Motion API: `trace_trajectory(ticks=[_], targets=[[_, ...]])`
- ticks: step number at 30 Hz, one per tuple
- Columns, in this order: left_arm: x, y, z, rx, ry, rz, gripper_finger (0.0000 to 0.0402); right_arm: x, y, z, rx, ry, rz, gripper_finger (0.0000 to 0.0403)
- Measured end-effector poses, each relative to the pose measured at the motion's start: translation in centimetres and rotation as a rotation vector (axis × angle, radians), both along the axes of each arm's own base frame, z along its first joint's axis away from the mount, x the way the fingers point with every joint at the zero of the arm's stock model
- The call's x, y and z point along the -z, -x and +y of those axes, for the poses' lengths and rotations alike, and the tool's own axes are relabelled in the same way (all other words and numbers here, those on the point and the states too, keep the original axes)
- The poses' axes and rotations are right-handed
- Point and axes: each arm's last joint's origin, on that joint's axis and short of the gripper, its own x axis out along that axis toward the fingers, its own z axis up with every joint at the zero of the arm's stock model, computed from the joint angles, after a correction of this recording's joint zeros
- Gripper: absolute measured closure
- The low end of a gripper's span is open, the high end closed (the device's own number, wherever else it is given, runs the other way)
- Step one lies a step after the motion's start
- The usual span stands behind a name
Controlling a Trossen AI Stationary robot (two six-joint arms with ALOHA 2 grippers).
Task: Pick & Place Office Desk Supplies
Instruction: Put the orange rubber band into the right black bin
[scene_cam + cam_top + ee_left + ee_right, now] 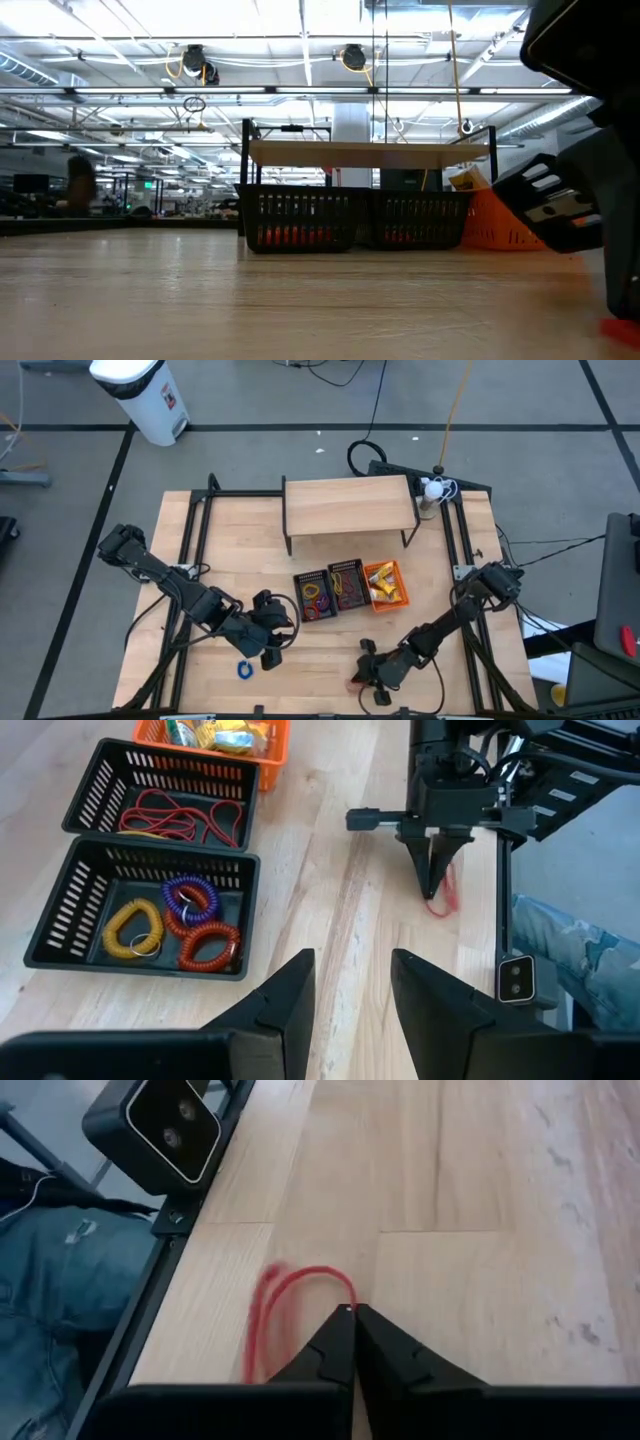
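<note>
**Operator:** My right gripper [352,1312] is down at the near edge of the tabletop [330,660], jaws clenched on a thin red elastic loop [290,1295]. The pinch is at the end of the loop nearest the jaws; the rest trails away from the tips toward the table's edge rail, long axis roughly in line with the fingers.

**Observer:** Is it actually off the wood?

**Operator:** I can't tell. In the right wrist view the loop looks blurred and low, so I'd judge it is barely lifted, if at all.

**Observer:** Where does it have to go?

**Operator:** Three small baskets sit mid-table in a row, just in front of the wooden shelf [350,505]. The middle black basket [165,795] already holds red bands, so I reckon that is the one. From my jaws it lies farther in toward the shelf and a little to the left. The right arm is the one nearer the loop.

**Observer:** And your left?

**Operator:** The left gripper [350,990] waits on the left side near a blue ring [244,669], jaws parted with nothing between them. The other black basket [150,910], holding coiled rings, is the one closest to it.

**Observer:** Room to move?

**Operator:** Bare wood between my right gripper and the baskets. The tight spots are the rail beside the loop and the basket walls, which the dangling band could snag.
</note>
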Motion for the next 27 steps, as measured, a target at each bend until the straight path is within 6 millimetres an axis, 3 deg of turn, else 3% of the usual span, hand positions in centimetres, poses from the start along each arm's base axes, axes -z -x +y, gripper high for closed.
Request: trace_trajectory(ticks=[8,14,18,22,27], targets=[[0.0,0.0,0.0,0.001,-0.002,0.001,0.0268,-3.0,0.9,-1.5,0.076,0.106,0.058,0.0403],[0.0,0.0,0.0,0.006,-0.007,0.0,0.0268,-7.3,2.6,-3.0,0.13,0.24,0.001,0.0403],[0.0,0.0,0.0,0.003,-0.009,-0.002,0.0268,-11.1,3.6,-3.8,0.188,0.246,-0.103,0.0403],[0.0,0.0,0.0,0.001,-0.01,-0.003,0.0268,-13.3,4.1,-4.4,0.198,0.207,-0.176,0.0403],[0.0,0.0,0.0,0.001,-0.01,-0.005,0.0268,-14.0,4.1,-4.3,0.195,0.177,-0.217,0.0403]])
